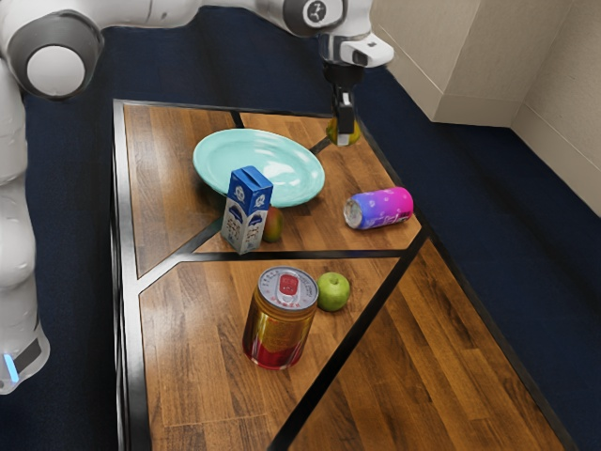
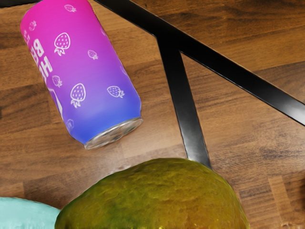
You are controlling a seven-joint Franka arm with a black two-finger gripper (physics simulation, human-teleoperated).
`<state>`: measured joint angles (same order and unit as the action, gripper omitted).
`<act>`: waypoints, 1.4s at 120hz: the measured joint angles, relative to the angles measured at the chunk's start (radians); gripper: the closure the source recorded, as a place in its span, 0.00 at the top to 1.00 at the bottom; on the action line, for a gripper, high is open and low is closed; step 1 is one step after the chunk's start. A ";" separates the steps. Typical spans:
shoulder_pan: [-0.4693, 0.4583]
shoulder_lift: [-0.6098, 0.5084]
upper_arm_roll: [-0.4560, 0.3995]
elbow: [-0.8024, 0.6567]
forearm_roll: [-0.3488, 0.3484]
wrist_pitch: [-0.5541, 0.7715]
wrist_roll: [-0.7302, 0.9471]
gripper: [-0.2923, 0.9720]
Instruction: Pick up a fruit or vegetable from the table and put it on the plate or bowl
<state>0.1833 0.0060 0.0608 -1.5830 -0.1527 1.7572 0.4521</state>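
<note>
Black two-finger gripper [image 1: 345, 134] stands low over the mottled olive-green fruit [image 2: 157, 198] at the wooden table's [image 1: 432, 357] far edge, just beyond the round teal plate [image 1: 282, 160], near the toppled pink-purple can [image 1: 378, 208]; jaw state cannot be told.

1. In the exterior view, you see slivers of a green-yellow fruit [image 1: 331, 132] on either side of the gripper [image 1: 345, 130], which covers its middle.
2. A reddish fruit [image 1: 274, 225] sits half hidden behind the milk carton [image 1: 246, 209], which also covers part of the plate's [image 1: 282, 155] near rim.
3. In the wrist view, the picture's edge cuts off the green-yellow fruit [image 2: 157, 195], the plate [image 2: 21, 214], seen as one teal corner, and the pink-and-blue can [image 2: 81, 71], whose lettering you cannot read whole.
</note>
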 joint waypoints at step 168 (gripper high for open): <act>-0.079 0.061 0.083 0.296 -0.020 -0.205 0.215 0.76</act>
<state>0.1040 0.0669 0.1440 -1.2867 -0.1730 1.5522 0.6670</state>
